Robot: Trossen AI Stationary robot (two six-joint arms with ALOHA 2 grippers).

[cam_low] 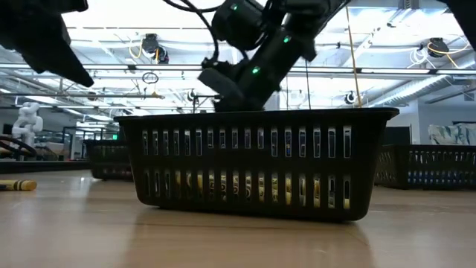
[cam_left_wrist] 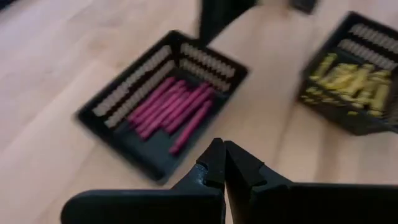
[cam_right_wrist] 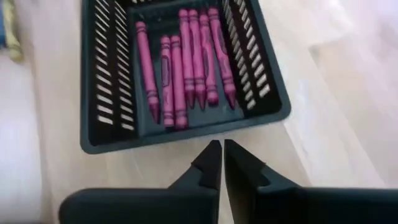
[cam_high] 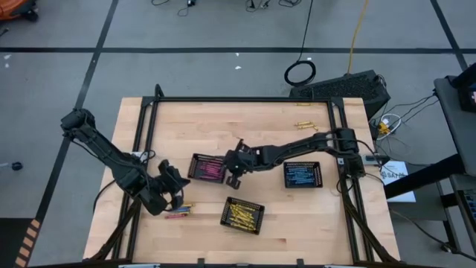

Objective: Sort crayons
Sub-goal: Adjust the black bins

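Two grippers are over the table, both with fingers pressed together on nothing. The right gripper (cam_right_wrist: 216,163) hovers at the near rim of the pink tray (cam_right_wrist: 186,134), its tips not touching it; seven pink crayons (cam_right_wrist: 180,68) lie side by side on that tray's floor. The left gripper (cam_left_wrist: 222,165) hangs over bare wood just beside the same tray, seen from the other side. From above, three black mesh trays stand on the wooden table (cam_high: 297,231): the pink one (cam_high: 207,167) in the middle, a tray of yellow crayons (cam_high: 243,215) nearer the front edge, and a tray of blue crayons (cam_high: 303,174) to the right. A few loose crayons (cam_high: 178,213) lie on the wood beside the left gripper, and three yellow ones (cam_high: 305,124) far back. At table height the yellow tray fills the middle of the view, the others showing behind it on either side.
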